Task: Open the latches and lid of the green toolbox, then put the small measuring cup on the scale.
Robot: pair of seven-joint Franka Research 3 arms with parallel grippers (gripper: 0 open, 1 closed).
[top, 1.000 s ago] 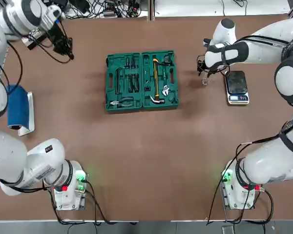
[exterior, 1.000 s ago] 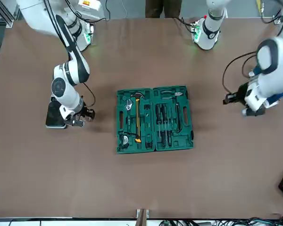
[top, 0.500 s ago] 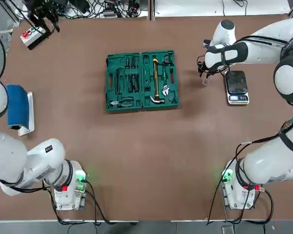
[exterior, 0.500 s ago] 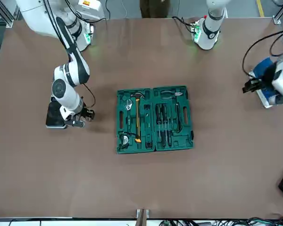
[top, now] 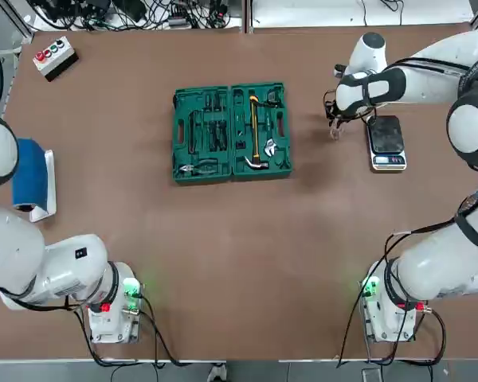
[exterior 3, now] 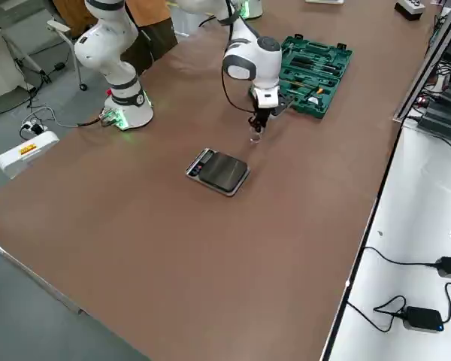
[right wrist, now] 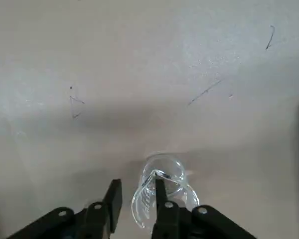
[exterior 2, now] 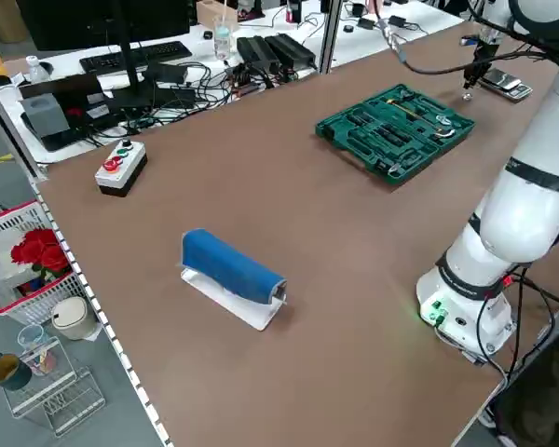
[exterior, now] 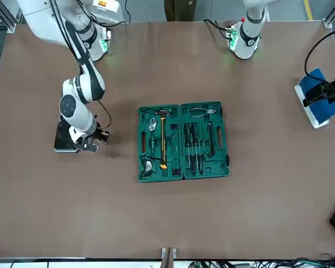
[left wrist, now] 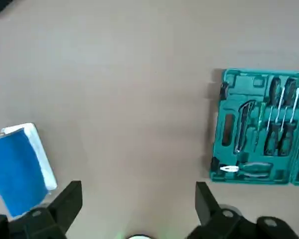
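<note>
The green toolbox [top: 231, 131] lies flat open at the table's middle, with a hammer and pliers in its trays; I cannot make out the latches. To its right, my right gripper [top: 334, 127] points down at the small measuring cup [right wrist: 164, 172], which stands on the table just left of the scale [top: 386, 135]. In the right wrist view the right gripper [right wrist: 137, 194] straddles the cup's wall, one finger inside and one outside, with a little gap on each side. My left gripper [left wrist: 137, 199] hovers wide open and empty, high over the table's left side.
A blue roll on a white base [top: 32, 179] sits at the left edge. A grey button box [top: 54, 57] is at the far left corner. Cables and gear line the bench beyond the far edge. A person stands behind the robot bases [exterior: 178, 8].
My left arm has drawn back from the far left corner toward the left edge, and its fingers have opened. The right fingers have narrowed around the cup's wall.
</note>
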